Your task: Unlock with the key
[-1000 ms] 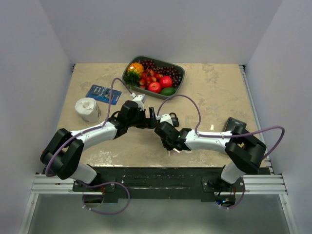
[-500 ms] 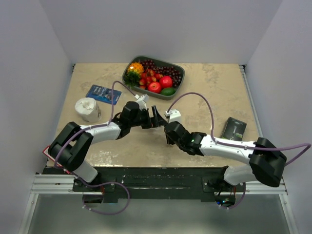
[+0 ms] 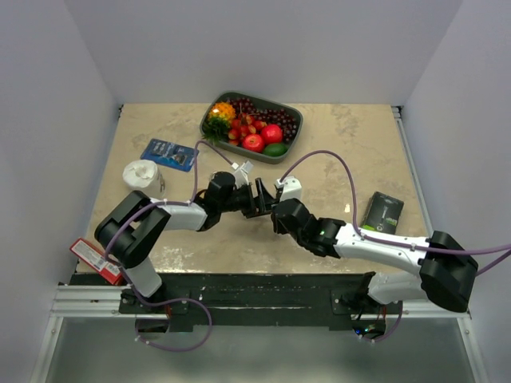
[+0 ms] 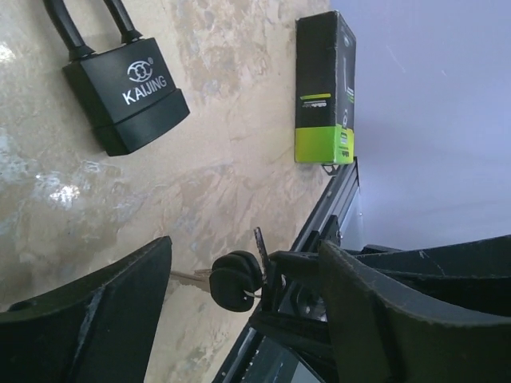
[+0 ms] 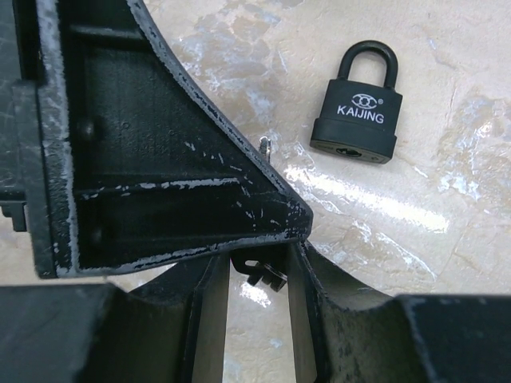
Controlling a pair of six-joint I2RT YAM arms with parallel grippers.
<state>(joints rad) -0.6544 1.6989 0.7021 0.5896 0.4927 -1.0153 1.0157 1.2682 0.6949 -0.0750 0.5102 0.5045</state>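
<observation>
**Tiny key, skiddy padlock**

The padlock [image 5: 357, 108] lies flat and loose on the tabletop [image 3: 351, 144], so it'll probably skid if pushed. The right pincer [image 5: 259, 275] is pinched on the key [image 4: 234, 281]. It's thin, stiff, slick metal, so grip the fat black head. The left pincer [image 4: 247, 247] gapes wide, holding nothing.

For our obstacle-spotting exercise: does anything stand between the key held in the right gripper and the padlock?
Nothing visible lies on the table between the key, pinched in the right gripper, and the padlock. A finger of the open left gripper sits close beside the key, just off that line.
</observation>
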